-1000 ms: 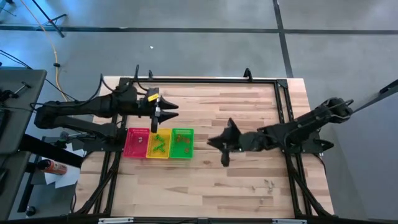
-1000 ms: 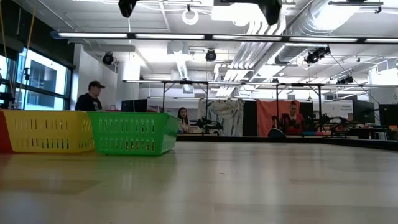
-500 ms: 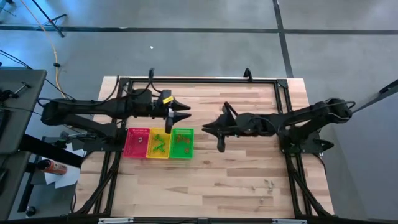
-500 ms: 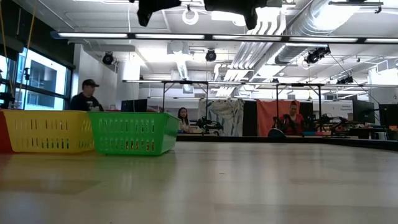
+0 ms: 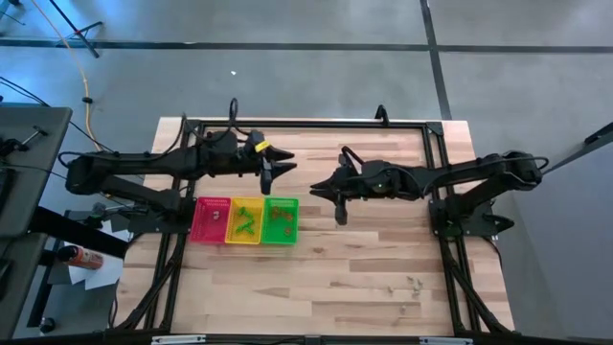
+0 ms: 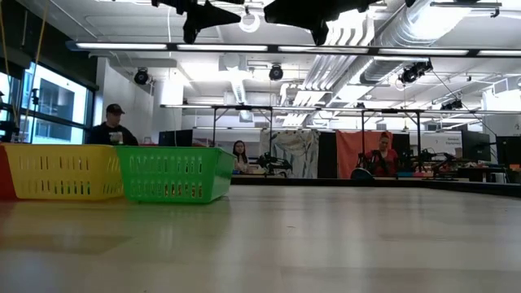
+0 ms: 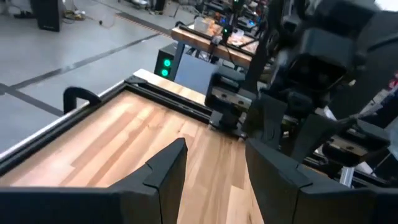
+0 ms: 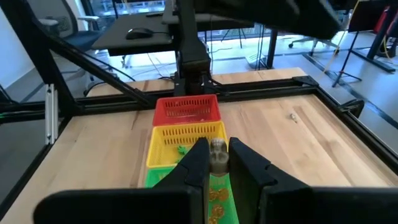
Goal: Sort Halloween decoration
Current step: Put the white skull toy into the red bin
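Observation:
Three small trays stand in a row at the table's left: red (image 5: pixel 211 218), yellow (image 5: pixel 244 220) and green (image 5: pixel 281 220). Green trinkets lie in the yellow tray (image 8: pixel 186 140), orange ones in the green tray (image 8: pixel 216 196). My right gripper (image 5: pixel 330 192) hangs high over the table, just right of the green tray, shut on a pale grey trinket (image 8: pixel 217 153). My left gripper (image 5: pixel 281 166) hangs open and bare beyond the trays' far side, pointing toward the right arm (image 7: pixel 298 93). A few loose trinkets (image 5: pixel 414 283) lie at the near right. My right gripper pinches the pale grey trinket (image 8: pixel 217 149) between its two fingertips (image 8: pixel 200 155). The fingers point almost level toward the table's left, toward the trays. The trinket is lifted well clear of the table.
A black frame (image 5: pixel 306 123) runs along the table's far edge and sides. One small trinket (image 8: pixel 293 116) lies alone on the wood. Bare wood stretches across the middle and near side (image 5: pixel 335 278). People sit at desks in the room behind (image 6: pixel 114 126).
My right gripper has swung toward the table's far edge and a little left, rolling as it went, still shut on the trinket. My left gripper has moved toward the table's right, staying open.

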